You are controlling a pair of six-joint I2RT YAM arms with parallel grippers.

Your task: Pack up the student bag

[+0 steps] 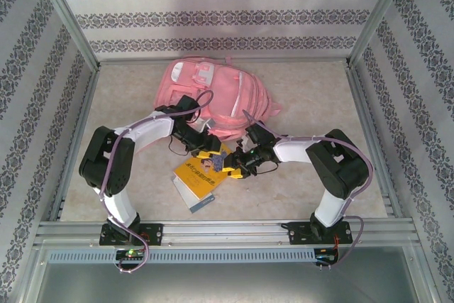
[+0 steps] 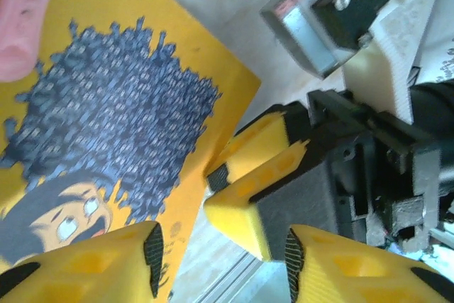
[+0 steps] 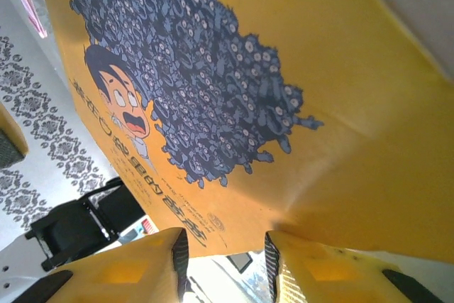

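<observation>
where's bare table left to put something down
Bare table lies right of the bag, up to the right wall, and left of it, toward the left wall. A strip also runs along the front rail, right of the book. The middle is crowded: left gripper and right gripper meet at the book, just before the bag.

Robot test cell here: aluminium frame posts (image 1: 67,12) and damask-patterned panels (image 1: 213,15) box in the marbled tabletop (image 1: 305,97), two arm bases (image 1: 124,232) bolted to the rail (image 1: 227,230) along its near edge.
</observation>
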